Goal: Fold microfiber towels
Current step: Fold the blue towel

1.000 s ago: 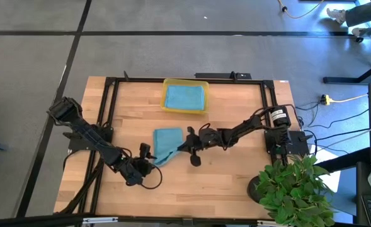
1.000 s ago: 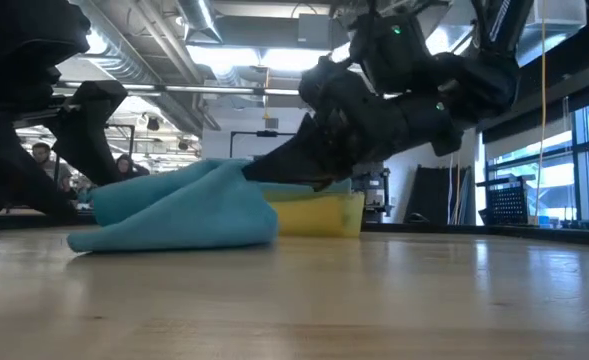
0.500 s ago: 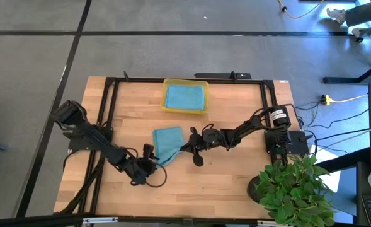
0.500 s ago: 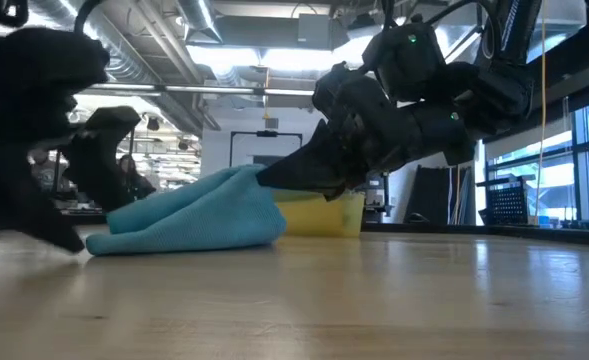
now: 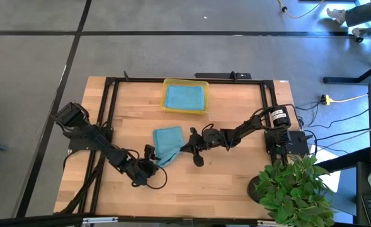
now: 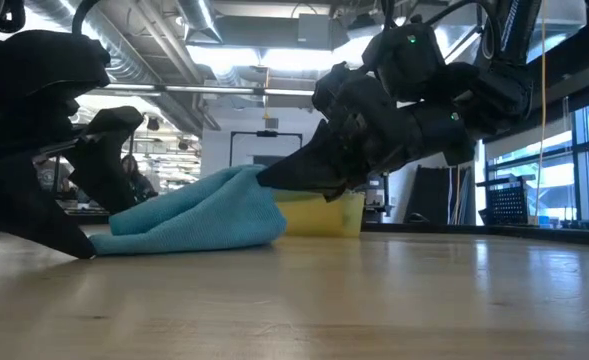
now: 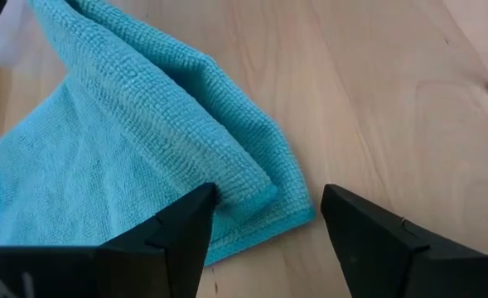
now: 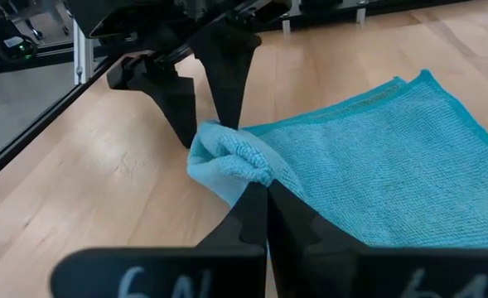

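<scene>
Right hand point(image 5: 186, 149) is clamped tight on the teal towel point(image 5: 167, 142) mid-frame on the tabletop point(image 5: 235, 183), lifting its edge; left hand point(image 5: 148, 162) sits partly open at the towel's lower-left corner, holding nothing. Second teal towel point(image 5: 184, 96) lies in the yellow tray point(image 5: 184, 81) up top.

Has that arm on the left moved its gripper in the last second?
Yes, slightly. In the low view the left gripper, open, has shifted down toward the tabletop and sits at the teal towel's corner.
</scene>
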Motion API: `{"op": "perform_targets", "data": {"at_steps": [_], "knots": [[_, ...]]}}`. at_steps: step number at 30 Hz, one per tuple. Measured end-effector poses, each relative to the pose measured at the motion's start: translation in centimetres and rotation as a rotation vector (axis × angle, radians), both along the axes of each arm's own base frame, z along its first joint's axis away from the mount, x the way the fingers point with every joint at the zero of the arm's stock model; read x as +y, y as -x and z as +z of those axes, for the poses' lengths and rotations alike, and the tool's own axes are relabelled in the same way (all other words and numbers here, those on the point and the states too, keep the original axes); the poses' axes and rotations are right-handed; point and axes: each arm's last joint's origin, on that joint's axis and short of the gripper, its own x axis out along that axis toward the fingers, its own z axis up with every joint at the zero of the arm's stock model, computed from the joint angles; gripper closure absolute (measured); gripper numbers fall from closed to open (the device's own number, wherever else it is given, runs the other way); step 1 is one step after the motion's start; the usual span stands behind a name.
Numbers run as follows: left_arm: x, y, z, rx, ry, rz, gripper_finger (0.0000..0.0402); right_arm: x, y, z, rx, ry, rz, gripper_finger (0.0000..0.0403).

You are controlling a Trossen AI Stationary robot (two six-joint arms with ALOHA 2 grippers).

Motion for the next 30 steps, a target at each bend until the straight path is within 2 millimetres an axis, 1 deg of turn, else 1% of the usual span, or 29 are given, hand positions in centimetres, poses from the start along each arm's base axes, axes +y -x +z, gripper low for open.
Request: {"op": "perform_targets", "data": {"at_steps": [5, 11, 15, 19, 20, 21, 26, 30], "knots": [[0.0, 0.0, 0.0, -0.005, -0.011, 0.006, 0.0200, 0.0, 0.0, 0.0, 0.001, 0.000, 0.002, 0.0403], [0.3, 0.1, -0.1, -0.023, -0.063, 0.041, 0.0247, 0.2, 0.0, 0.0, 0.000, 0.014, 0.057, 0.0403], [0.4, 0.0, 0.0, -0.054, -0.070, 0.081, 0.0293, 0.3, 0.1, -0.2, 0.019, 0.004, 0.100, 0.0403], [0.6, -0.1, 0.0, -0.064, -0.060, 0.107, 0.0362, 0.4, 0.3, -0.5, 0.052, 0.013, 0.144, 0.0396], [0.6, -0.1, 0.0, -0.065, -0.059, 0.108, 0.0381, 0.4, 0.3, -0.6, 0.063, 0.015, 0.149, 0.0392], [0.6, -0.1, 0.0, -0.066, -0.058, 0.109, 0.0391, 0.4, 0.4, -0.7, 0.070, 0.026, 0.157, 0.0387], [0.6, -0.1, 0.0, -0.066, -0.055, 0.108, 0.0399, 1.3, 0.7, -1.3, 0.092, 0.159, 0.235, 0.0351], [0.6, -0.1, 0.0, -0.067, -0.048, 0.111, 0.0401, 2.7, 1.0, -1.4, 0.078, 0.230, 0.285, 0.0300]]}}
